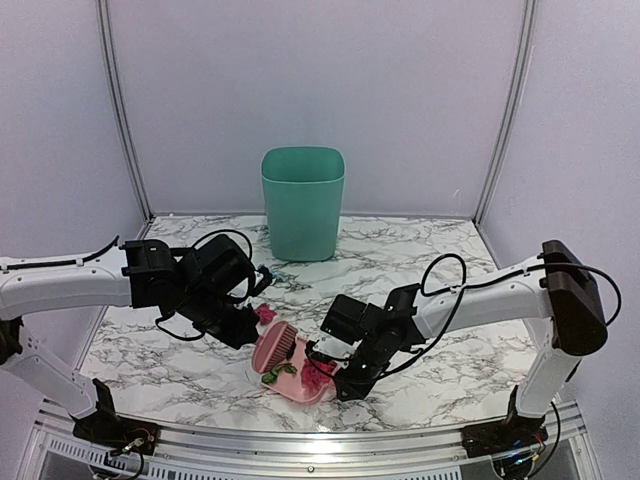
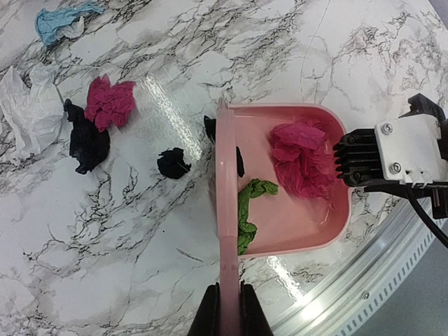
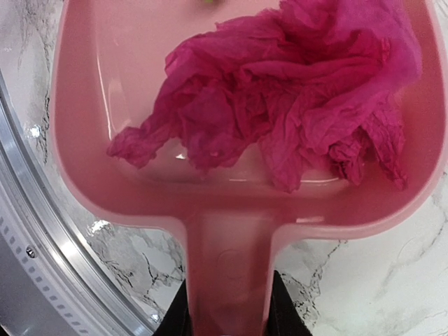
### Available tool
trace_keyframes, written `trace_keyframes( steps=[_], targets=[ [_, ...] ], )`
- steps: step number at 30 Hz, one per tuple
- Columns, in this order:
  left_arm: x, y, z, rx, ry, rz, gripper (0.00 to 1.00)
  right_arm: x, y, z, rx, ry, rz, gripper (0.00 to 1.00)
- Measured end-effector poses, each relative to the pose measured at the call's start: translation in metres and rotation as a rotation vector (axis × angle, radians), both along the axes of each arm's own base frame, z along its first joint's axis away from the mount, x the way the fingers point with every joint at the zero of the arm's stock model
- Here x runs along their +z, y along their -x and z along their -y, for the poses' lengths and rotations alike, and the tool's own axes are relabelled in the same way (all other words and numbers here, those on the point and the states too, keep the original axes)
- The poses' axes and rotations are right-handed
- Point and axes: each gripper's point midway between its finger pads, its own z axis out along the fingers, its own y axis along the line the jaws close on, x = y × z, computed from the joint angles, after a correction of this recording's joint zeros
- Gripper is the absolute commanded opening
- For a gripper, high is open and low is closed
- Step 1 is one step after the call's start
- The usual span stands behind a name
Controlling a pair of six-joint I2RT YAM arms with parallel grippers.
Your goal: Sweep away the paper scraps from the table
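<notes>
Since the paper scraps (image 2: 108, 103) are thin crumpled bits, I judge them nearly weightless, soft, and likelier to skid or snag than to roll; pinching each one would be slow, so they are best pushed by the brush (image 2: 225, 210) across the table (image 2: 140, 245) into the dustpan (image 2: 329, 234); a magenta wad (image 2: 301, 157) and a green strip (image 2: 248, 210) lie inside the pan already, the green one at its mouth against the brush; a small black bit (image 2: 173, 162) sits on the marble just beyond the brush; a larger black piece (image 2: 87, 140) touches a magenta one farther off; a light blue scrap (image 2: 59, 21) lies well apart from the pan; the left gripper (image 2: 229, 316) is squeezed tight on the brush, its fingers pressed to either side; the right gripper (image 3: 229, 318) is clamped on the dustpan's handle (image 3: 227, 266), its jaws parted only by that handle, the pan resting near the table's metal front edge.
</notes>
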Motion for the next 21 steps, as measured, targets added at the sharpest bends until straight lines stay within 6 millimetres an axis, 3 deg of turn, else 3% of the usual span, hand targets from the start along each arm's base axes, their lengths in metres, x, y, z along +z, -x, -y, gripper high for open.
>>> trace_keyframes(
  steps=[5,14,21],
  targets=[
    [0.002,-0.001,0.002,0.017,0.013,-0.004,0.0,-0.002,-0.001,-0.001,-0.003,-0.022,0.01,0.0],
    [0.024,-0.003,0.015,0.025,0.079,0.007,0.0,-0.004,-0.003,-0.002,-0.006,-0.075,0.026,0.0],
    [0.049,-0.013,0.003,0.08,0.11,0.095,0.0,-0.005,-0.004,-0.002,-0.01,-0.094,0.035,0.0]
  ],
)
